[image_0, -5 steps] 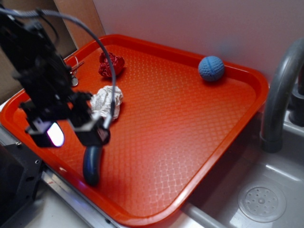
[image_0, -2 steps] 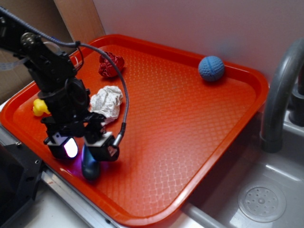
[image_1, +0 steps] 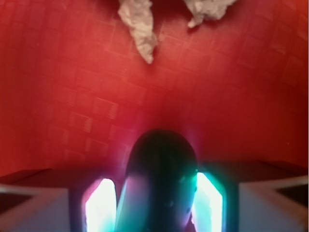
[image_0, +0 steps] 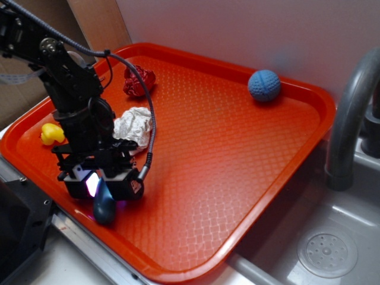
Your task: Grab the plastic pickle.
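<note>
The plastic pickle (image_0: 104,209) is a smooth dark blue-green piece lying near the front left edge of the orange tray (image_0: 237,166). My gripper (image_0: 102,185) is lowered over it, with a finger on each side. Only the pickle's near end shows below the fingers. In the wrist view the pickle (image_1: 161,183) fills the space between the two glowing pads (image_1: 100,205). The right pad is at its side and a thin gap shows at the left pad. My gripper (image_1: 154,203) is open around it.
A crumpled white paper (image_0: 133,126) lies just behind the gripper and also shows in the wrist view (image_1: 140,24). A yellow toy (image_0: 51,133), a red crumpled piece (image_0: 139,80) and a blue ball (image_0: 263,85) are on the tray. A faucet (image_0: 350,113) and sink (image_0: 326,249) are to the right.
The gripper has swung in and come down over the pickle, so its fingers now straddle it. The pickle's end has shifted slightly left. The yellow toy has come into view.
</note>
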Available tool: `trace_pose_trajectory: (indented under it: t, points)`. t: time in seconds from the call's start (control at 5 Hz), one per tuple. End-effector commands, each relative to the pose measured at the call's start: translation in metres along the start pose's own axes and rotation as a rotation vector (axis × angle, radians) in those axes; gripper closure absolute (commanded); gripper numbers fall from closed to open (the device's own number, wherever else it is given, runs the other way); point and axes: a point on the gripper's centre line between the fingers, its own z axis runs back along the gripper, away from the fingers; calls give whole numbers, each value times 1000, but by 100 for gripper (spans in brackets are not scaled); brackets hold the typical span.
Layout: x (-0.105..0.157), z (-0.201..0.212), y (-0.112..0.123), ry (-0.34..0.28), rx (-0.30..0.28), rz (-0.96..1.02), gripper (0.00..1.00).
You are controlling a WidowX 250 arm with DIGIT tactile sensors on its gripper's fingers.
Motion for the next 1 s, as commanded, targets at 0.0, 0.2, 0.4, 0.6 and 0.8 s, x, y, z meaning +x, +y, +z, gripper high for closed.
trace_pose_trajectory:
  t: [0.0, 0.2, 0.4, 0.6, 0.8]
  points:
    - [8, 21, -10, -21, 27, -235, 100]
    - [36, 80, -20, -255, 65, -509, 100]
    - [42, 143, -13, -436, 151, -751, 100]
    - [36, 194, -30, -542, 213, -786, 100]
    - [20, 240, -47, -496, 72, -715, 100]
